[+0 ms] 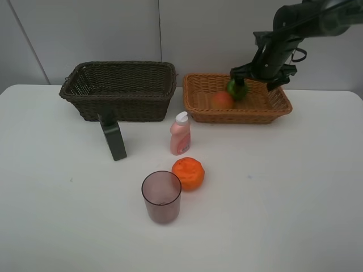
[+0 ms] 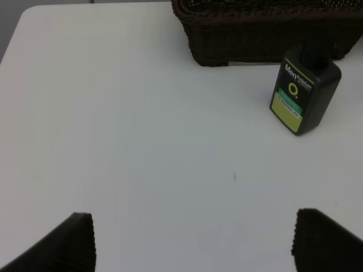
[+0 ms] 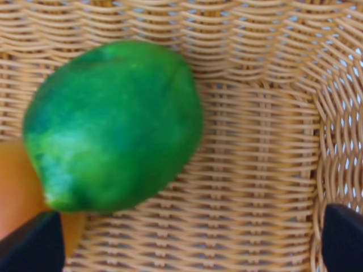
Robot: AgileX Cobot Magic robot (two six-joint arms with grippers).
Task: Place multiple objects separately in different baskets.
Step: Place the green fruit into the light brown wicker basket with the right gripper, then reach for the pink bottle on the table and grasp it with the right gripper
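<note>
Seen from high up, we find the right claw (image 1: 256, 78) hanging over the light tan basket (image 1: 278, 110) at the back right of the white tabletop (image 1: 283, 198), with the green lime (image 1: 237, 89) at its tips and the red-orange peach (image 1: 223, 100) lying beside the lime inside the same basket. To the left stands the dark brown basket (image 1: 119, 102), deeper, a narrow gap between the two. The dark green bottle (image 1: 113, 137) stands just in front of the dark brown basket, near its left half. The pink bottle (image 1: 180, 135) with its white cap is upright on the tabletop in front of that gap. Nearer to us the orange citrus (image 1: 188, 173) sits just beside the mauve cup (image 1: 161, 196), which stands mouth up; we cannot tell whether the two touch.

From the left wrist, we see the left claw (image 2: 198, 243) released, its two dark fingers (image 2: 76, 243) wide apart above bare tabletop (image 2: 113, 113), grasping nothing. The dark green bottle (image 2: 303, 93), with a yellow-green label, stands ahead of it, just before the wall of the dark brown basket (image 2: 244, 34).

From the right wrist, we see the right claw (image 3: 187, 243) released as well, fingers (image 3: 28, 243) spread wide. The green lime (image 3: 113, 124) lies free on the woven floor of the light tan basket (image 3: 261, 170), right beside the red-orange peach (image 3: 17, 187), of which only an edge shows
</note>
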